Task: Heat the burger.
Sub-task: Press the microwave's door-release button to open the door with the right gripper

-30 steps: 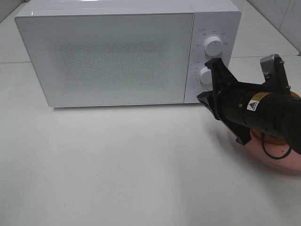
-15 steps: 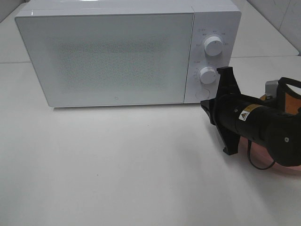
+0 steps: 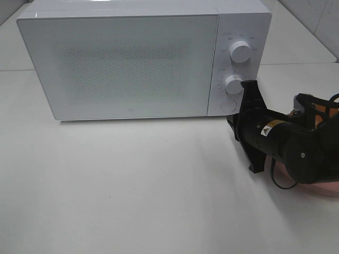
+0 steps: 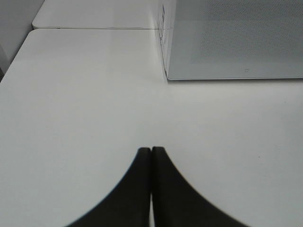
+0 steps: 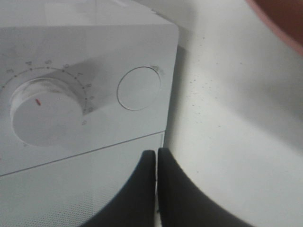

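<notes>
Behind my right arm, on the pink plate [image 3: 329, 188] beside the microwave [image 3: 132, 63], the burger [image 3: 320, 115] sits mostly hidden. With the door shut, I judge the round button [image 5: 138, 88] comes first. My right end effector [image 5: 155, 152], tips together, should centre on it and push straight, clear of the knob [image 5: 45, 111]. My left end effector [image 4: 151, 149], also together, hangs over the worktop [image 4: 85, 94].
</notes>
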